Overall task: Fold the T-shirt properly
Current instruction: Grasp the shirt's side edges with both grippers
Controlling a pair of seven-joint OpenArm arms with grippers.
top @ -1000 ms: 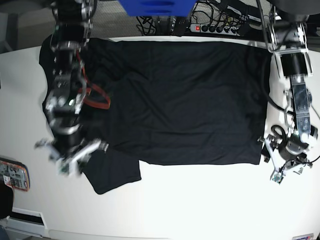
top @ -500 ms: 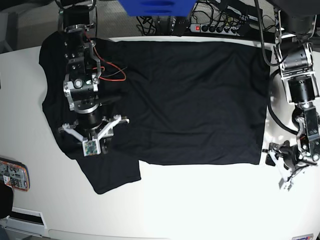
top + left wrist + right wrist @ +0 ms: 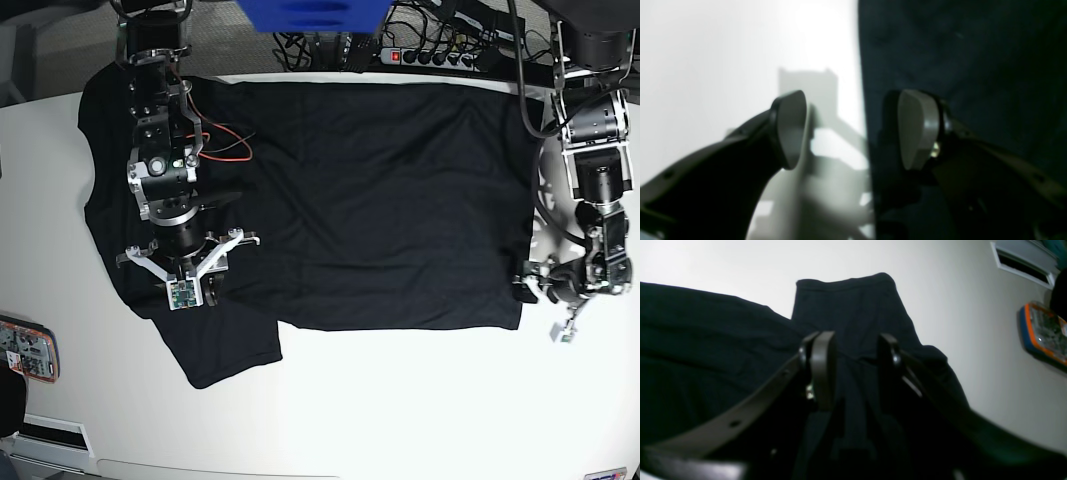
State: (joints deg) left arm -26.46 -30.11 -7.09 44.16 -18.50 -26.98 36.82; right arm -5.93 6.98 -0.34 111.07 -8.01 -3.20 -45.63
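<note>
My white table (image 3: pixel 400 400), orange-edged device (image 3: pixel 25 350) at its left edge, power strip (image 3: pixel 430 55) and blue box (image 3: pixel 310 14) behind.

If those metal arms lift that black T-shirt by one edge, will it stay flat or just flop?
The T-shirt would probably flop: it lies limp on the table, with soft wrinkles. It looks light, being thin cloth spread flat. Pushed, it would likely bunch up rather than slide whole, as the creases near its sleeve suggest.
</note>
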